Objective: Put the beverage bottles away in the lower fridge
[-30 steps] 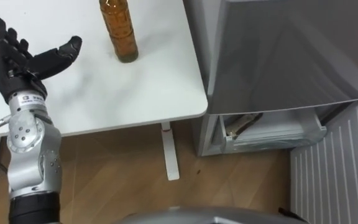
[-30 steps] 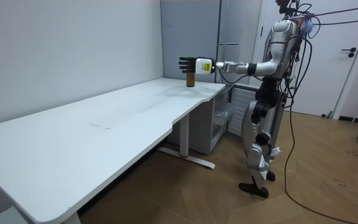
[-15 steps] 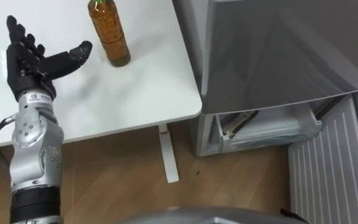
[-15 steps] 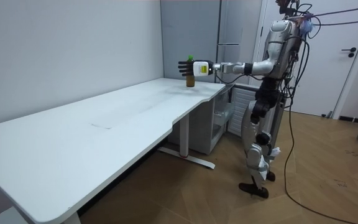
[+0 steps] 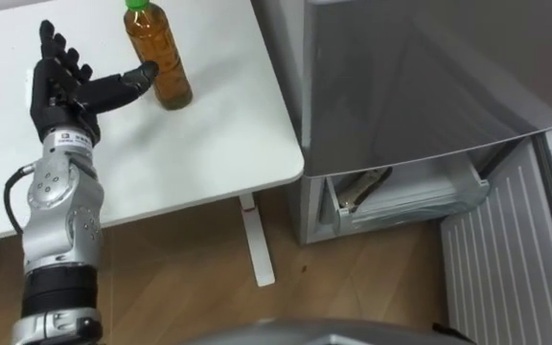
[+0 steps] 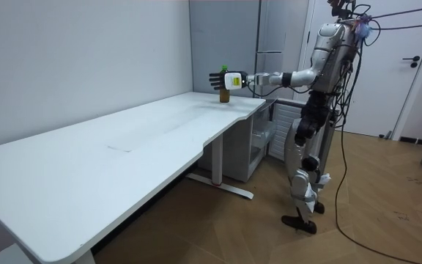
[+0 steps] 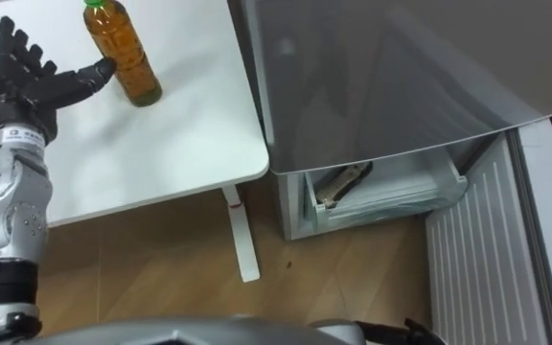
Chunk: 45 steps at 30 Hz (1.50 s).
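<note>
Your left hand (image 5: 63, 84) is spread wide, thumb tip just beside the bottle (image 5: 158, 59), which stands upright on the surface (image 5: 190, 153). Expect it full, heavy, smooth and rigid; wrap it round the mid-body, below the neck.

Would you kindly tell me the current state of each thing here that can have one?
Bottle: upright on the table, capped, nearly full of brown drink.
Left hand: open, fingers spread, thumb tip at the bottle's side.
Lower fridge door: open.
</note>
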Motion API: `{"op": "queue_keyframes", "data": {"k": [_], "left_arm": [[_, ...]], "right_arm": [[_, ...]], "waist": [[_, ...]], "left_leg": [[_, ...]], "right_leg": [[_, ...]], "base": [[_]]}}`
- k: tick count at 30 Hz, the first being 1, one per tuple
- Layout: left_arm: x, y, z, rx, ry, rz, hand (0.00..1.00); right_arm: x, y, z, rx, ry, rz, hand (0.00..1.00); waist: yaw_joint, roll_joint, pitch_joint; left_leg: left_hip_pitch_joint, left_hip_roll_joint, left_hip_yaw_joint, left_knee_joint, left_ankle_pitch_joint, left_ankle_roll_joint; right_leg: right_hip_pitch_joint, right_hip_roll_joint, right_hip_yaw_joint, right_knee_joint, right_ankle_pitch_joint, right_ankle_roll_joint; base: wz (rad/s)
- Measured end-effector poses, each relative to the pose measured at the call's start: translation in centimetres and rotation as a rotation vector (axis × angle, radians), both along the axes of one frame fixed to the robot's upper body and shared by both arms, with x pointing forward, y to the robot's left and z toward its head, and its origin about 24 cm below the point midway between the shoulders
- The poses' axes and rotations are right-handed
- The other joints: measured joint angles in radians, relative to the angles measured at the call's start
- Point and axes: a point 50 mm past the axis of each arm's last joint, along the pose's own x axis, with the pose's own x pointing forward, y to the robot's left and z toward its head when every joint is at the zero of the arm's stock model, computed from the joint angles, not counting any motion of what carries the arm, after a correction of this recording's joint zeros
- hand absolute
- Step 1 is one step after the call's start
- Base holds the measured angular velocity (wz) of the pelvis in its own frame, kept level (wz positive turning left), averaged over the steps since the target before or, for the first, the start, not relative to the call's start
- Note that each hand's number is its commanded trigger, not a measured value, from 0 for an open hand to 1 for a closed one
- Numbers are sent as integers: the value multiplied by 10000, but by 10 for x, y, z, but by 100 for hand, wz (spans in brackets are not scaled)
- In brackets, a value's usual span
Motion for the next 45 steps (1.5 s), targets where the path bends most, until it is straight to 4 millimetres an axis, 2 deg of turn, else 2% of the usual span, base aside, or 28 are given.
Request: {"op": "queue_keyframes", "data": {"k": [3,5,12,21,23,26,29,31,35,40,45], "left_arm": [[4,0,-2,-60,103,-185,0],[6,2,-7,-227,329,-252,0],[6,0,-14,-206,820,-571,0],[8,8,-13,110,1031,-584,0],[12,9,-16,18,1273,-498,0],[21,10,-17,-119,1484,-460,0],[31,13,-9,4,1335,-452,0],[34,15,-6,67,1280,-419,0],[38,15,-1,59,1140,-451,0],[45,15,4,-101,1016,-418,0],[44,20,3,5,1155,-321,0]], "right_arm": [[-5,2,-1,10,133,-32,0],[-5,2,-1,-37,158,-1,0],[-5,2,-1,-118,197,47,0],[-5,-3,1,-280,177,83,0],[-3,-6,2,-367,167,142,0],[-3,-9,2,-374,252,187,0],[-2,-9,3,-368,256,192,0],[-1,-10,3,-390,245,196,0],[-1,-10,3,-424,276,183,0],[0,-10,3,-611,313,229,0],[2,-10,3,-672,319,361,0]], "waist": [[-18,-86,-61],[-17,-184,-70],[-42,-180,-69],[-39,104,-59],[-38,191,-69],[-15,203,-79],[-7,66,-34],[17,-6,-67],[1,-147,-73],[1,-120,-89],[-10,-27,-100]], "left_leg": [[-7,35,92,1,-1,-7],[-1,65,258,11,-1,-9],[-26,66,300,13,-1,-8],[-204,172,286,43,-1,-7],[-218,170,260,34,-1,-7],[-235,165,244,72,40,-22],[-272,105,246,74,62,-32],[-343,99,243,82,63,-31],[-366,78,227,86,60,-26],[-610,102,241,232,51,-16],[-714,208,232,245,49,-20]], "right_leg": [[0,26,-3,-14,21,-13],[21,32,-2,-27,29,-16],[39,23,10,-41,95,20],[-130,52,1,-1,127,-7],[-161,52,6,15,127,-7],[-310,53,57,145,127,-7],[-399,70,164,161,127,-8],[-457,75,258,164,131,-14],[-452,66,299,157,144,-13],[-614,70,303,179,159,-26],[-678,119,325,206,189,-49]], "base": [[0],[0],[-1],[0],[0],[-2],[-8],[-12],[-4],[2],[0]]}}
